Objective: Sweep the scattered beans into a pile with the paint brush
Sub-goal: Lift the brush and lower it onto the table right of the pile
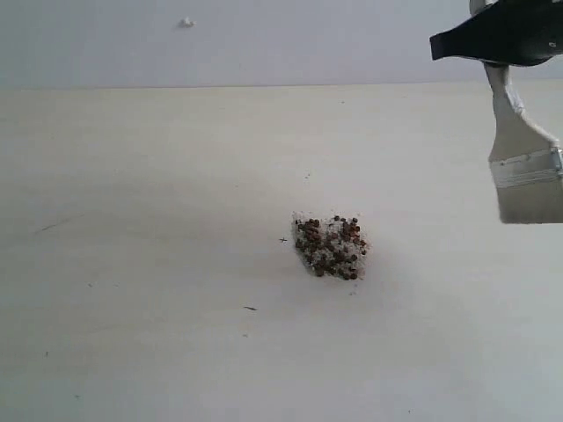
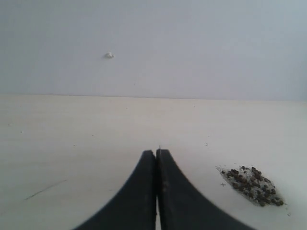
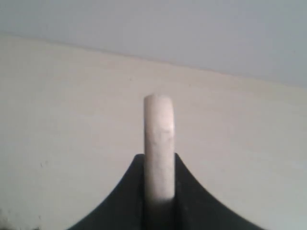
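Observation:
The reddish-brown beans mixed with whitish grains lie gathered in one small pile (image 1: 331,246) near the middle of the pale table; the same pile (image 2: 252,185) shows in the left wrist view, off to the side of my left gripper (image 2: 156,152), whose black jaws are pressed together with nothing between them. At the upper right my right gripper (image 1: 497,40) is shut on the handle of the paint brush (image 1: 525,163), which hangs bristles-down, lifted above the table and well to the right of the pile. In the right wrist view the cream handle (image 3: 159,139) stands clamped between the black fingers (image 3: 128,191).
The cream table (image 1: 132,264) runs back to a pale grey wall (image 1: 264,44) with a small white speck (image 1: 186,22). Faint dark marks (image 1: 250,308) dot the tabletop in front of the pile.

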Available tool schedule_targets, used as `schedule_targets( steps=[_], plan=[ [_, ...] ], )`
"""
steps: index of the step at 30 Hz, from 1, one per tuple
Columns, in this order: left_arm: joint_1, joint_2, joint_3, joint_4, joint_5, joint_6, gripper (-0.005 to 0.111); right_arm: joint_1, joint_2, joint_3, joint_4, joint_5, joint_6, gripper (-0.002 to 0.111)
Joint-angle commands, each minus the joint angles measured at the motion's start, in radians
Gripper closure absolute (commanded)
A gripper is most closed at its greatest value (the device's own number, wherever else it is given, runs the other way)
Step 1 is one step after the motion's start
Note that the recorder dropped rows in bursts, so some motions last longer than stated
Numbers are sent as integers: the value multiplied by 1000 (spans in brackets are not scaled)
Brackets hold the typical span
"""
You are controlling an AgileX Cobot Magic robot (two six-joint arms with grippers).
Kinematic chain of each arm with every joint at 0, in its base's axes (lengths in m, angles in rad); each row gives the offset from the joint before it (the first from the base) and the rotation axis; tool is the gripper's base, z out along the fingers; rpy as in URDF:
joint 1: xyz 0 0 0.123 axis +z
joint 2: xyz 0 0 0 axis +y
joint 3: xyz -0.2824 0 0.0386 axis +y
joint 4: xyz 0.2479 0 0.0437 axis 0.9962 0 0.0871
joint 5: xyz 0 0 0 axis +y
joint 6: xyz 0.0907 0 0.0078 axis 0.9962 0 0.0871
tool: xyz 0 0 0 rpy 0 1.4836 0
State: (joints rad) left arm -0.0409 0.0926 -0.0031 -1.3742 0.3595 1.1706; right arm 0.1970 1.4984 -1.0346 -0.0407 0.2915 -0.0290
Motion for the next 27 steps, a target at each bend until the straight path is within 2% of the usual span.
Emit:
schedule_targets(
  steps=[1, 4, 9, 17, 21, 27],
  plan=[
    [-8, 1, 3, 0, 3, 4, 107, -14, 95, -218, 177, 434, -248, 108],
    [-8, 1, 3, 0, 3, 4, 107, -34, 129, -255, 388, 503, -388, 108],
    [-9, 1, 3, 0, 6, 4, 107, -117, 205, -229, 854, 601, -764, 108],
    [-9, 1, 3, 0, 6, 4, 107, -256, 325, -104, 1176, 645, -993, 108],
    [-9, 1, 3, 0, 6, 4, 107, -272, 394, -51, 1372, 643, -1093, 108],
    [-9, 1, 3, 0, 6, 4, 107, -272, 476, -49, 1395, 569, -1114, 108]
  ],
)
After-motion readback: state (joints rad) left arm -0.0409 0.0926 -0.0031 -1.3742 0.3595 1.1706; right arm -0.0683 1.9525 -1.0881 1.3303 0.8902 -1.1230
